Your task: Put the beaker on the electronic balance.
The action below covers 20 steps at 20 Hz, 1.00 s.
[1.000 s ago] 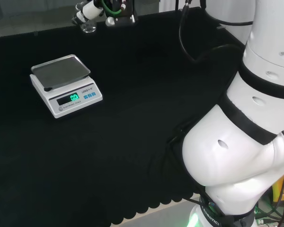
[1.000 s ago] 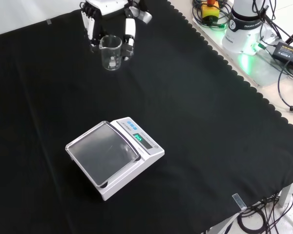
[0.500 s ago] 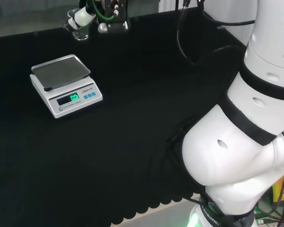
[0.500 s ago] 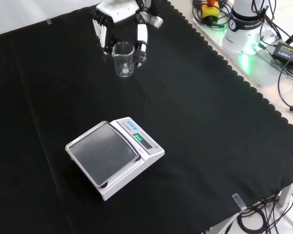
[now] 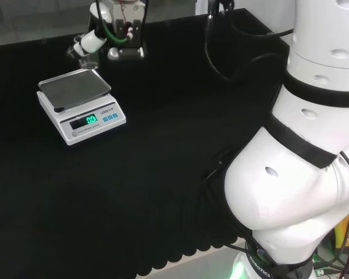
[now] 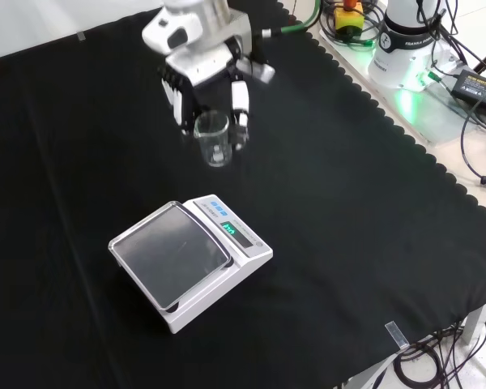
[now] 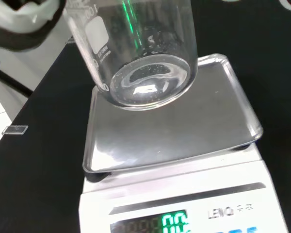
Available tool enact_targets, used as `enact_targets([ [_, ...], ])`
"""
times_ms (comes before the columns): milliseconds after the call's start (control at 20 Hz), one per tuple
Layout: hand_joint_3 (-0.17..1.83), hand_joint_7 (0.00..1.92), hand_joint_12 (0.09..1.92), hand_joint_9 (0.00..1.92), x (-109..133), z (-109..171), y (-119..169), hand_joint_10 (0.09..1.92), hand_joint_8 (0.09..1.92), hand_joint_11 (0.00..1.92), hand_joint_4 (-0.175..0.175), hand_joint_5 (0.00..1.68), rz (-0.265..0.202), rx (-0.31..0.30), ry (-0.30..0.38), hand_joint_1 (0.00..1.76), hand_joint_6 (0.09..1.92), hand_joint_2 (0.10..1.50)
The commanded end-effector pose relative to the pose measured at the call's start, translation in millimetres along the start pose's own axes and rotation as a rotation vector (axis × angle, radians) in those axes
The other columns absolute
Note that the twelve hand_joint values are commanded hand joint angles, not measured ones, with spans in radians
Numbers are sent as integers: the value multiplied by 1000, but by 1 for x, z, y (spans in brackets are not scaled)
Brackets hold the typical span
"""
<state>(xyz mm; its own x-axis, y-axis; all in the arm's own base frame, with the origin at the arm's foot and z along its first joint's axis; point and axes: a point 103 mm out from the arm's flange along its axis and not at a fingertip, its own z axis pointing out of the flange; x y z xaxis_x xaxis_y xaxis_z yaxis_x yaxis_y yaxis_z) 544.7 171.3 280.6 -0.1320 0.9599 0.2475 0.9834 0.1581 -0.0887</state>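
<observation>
A clear glass beaker (image 6: 214, 139) hangs above the cloth, and my hand (image 6: 202, 74) is shut on it with fingers down both of its sides. In the head view the beaker (image 5: 86, 53) is just beyond the far edge of the electronic balance (image 5: 80, 103). The balance (image 6: 190, 258) is white with a steel pan and a lit green display. Seen from the front, the beaker is up and to the right of the pan (image 6: 170, 254), still off it. In the wrist view the beaker's base (image 7: 145, 63) floats over the far part of the pan (image 7: 169, 128), empty inside.
Black cloth (image 6: 348, 211) covers the bench with a scalloped edge at the front view's right. Beyond that edge lie the arm's base (image 6: 405, 49), cables and a power brick (image 6: 478, 81). The arm's white links (image 5: 302, 145) stand at the head view's right.
The hand has carried the beaker toward the balance: down and right in the front view, left and nearer in the head view. The balance has not moved.
</observation>
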Motion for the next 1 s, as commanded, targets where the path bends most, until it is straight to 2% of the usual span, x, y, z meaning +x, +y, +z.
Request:
enact_targets([
  [50, 701, 1658, 703, 1830, 39, 33, 28, 420, 575, 1526, -175, 1344, -14, -6, 2, 1212, 559, 613],
  [250, 704, 1658, 705, 1829, 53, 45, 52, 422, 576, 1524, -175, 1344, -35, -12, -19, 1212, 561, 611],
  [550, 708, 1660, 708, 1829, 61, 66, 82, 429, 576, 1524, -175, 1343, -52, -32, -43, 1212, 566, 609],
  [750, 711, 1660, 709, 1830, 55, 80, 99, 433, 576, 1523, -175, 1342, -57, -31, -36, 1212, 568, 608],
  [1000, 714, 1662, 710, 1829, 39, 90, 118, 438, 576, 1522, -175, 1342, -41, -17, -18, 1212, 571, 607],
])
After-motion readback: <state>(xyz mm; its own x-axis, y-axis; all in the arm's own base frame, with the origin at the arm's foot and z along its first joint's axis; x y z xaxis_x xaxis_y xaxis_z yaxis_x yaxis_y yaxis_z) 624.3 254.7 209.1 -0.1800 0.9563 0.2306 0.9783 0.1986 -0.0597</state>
